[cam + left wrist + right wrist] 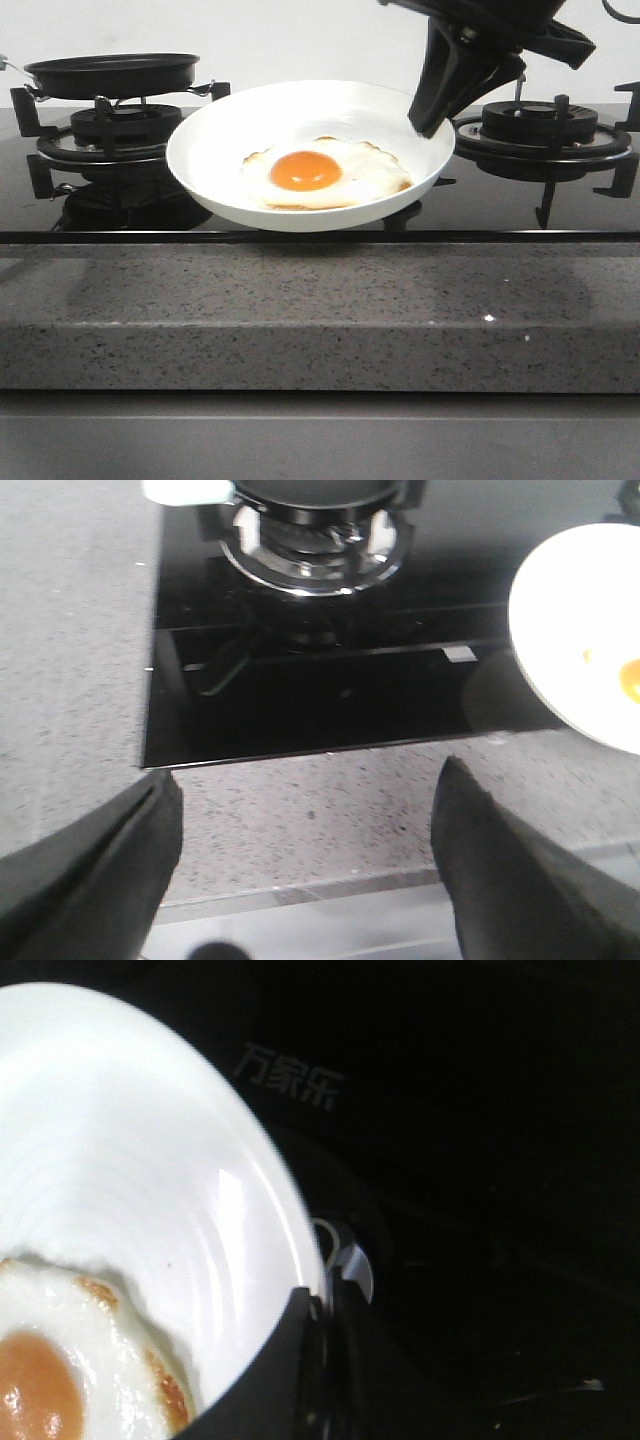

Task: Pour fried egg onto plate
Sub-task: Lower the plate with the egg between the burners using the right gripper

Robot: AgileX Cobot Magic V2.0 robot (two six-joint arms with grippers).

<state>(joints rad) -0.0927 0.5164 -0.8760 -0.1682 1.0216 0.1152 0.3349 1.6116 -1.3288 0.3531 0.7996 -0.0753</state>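
The fried egg (320,172), with an orange yolk and browned white edge, lies in the white plate (220,150) over the middle of the black hob. My right gripper (428,125) comes down from the upper right and is shut on the plate's right rim. In the right wrist view the fingers (300,1360) pinch the rim of the plate (130,1160), with the egg (60,1360) close by. My left gripper (305,800) is open and empty over the granite counter edge. The plate (560,610) and a bit of yolk (630,680) show at the side of that view.
A black frying pan (112,72) sits on the left burner (125,130) and looks empty. A second burner (545,130) stands at the right, behind my right gripper. A grey granite ledge (300,310) runs along the front of the hob.
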